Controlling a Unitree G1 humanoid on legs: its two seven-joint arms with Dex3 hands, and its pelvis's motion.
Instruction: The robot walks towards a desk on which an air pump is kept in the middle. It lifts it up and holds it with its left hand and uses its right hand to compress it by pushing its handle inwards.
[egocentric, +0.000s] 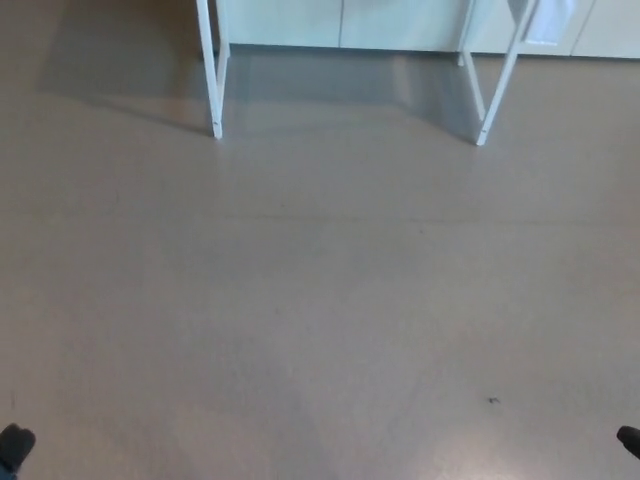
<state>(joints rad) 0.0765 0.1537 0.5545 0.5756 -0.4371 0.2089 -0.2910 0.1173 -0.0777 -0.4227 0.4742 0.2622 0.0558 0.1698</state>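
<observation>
The air pump is out of sight; only the desk's 2 white legs (213, 70) show ahead across bare floor (320, 300). My left hand (14, 446) and right hand (629, 439) barely peek in; I cannot tell their state. Walking off-line could bump a leg. No writing is readable.

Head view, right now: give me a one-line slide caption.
Bare grey floor ahead, white desk legs at the top edge, air pump out of sight, only dark slivers of each robot hand at the bottom corners.
</observation>
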